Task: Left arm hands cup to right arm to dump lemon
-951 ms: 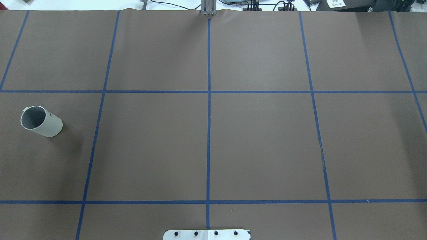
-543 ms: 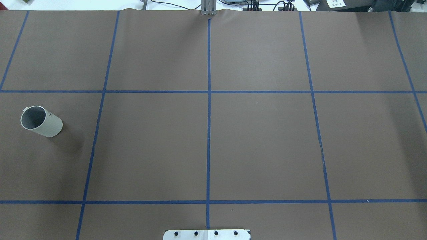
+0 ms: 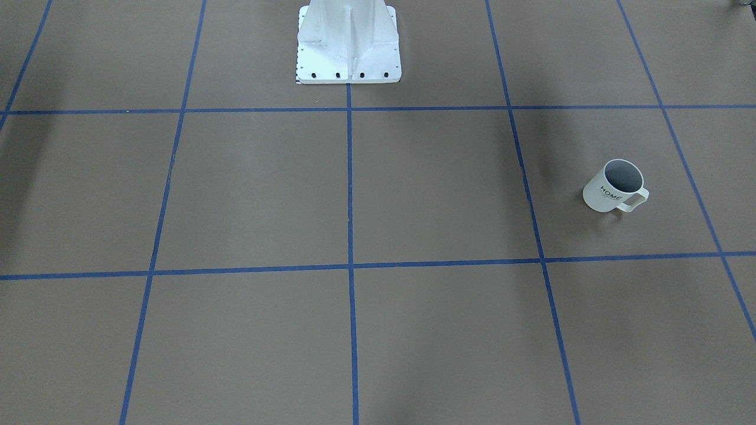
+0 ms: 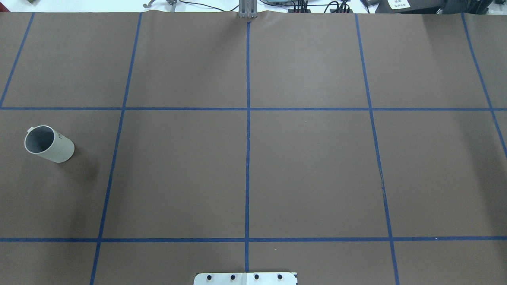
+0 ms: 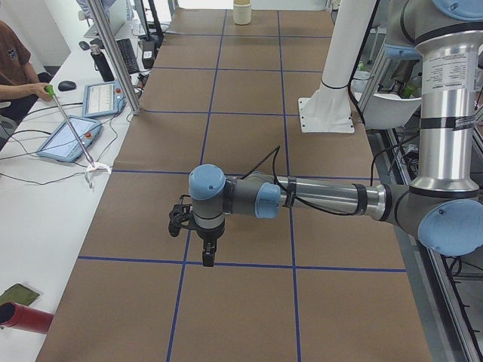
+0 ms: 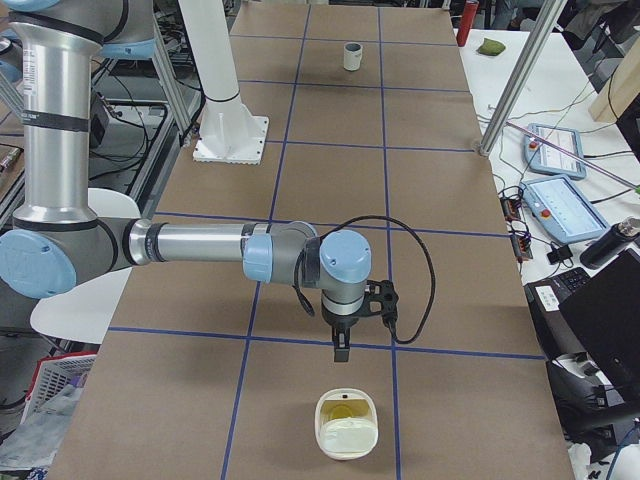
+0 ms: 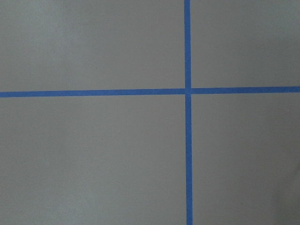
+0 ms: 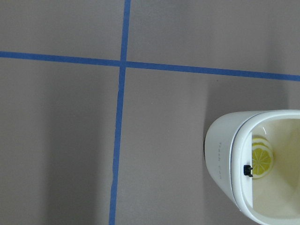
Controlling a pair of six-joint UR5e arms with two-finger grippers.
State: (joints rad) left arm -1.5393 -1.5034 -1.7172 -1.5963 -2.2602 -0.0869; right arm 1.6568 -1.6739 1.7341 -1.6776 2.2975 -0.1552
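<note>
The cream-white cup stands upright on the brown table at the left. It also shows in the front-facing view with "HOME" lettering and its handle; I see only grey inside it. The left gripper hangs over a blue tape line, far from the cup; I cannot tell if it is open or shut. The right gripper hangs just above a white bin, far from the cup; I cannot tell its state. A yellow lemon slice lies inside that bin.
The white robot pedestal stands at the table's middle edge. Blue tape lines grid the brown cover. An operator holds a hooked stick beside the table, next to tablets and cables.
The cup has not moved. A small hooked tool tip has come into view at the table's far edge.
</note>
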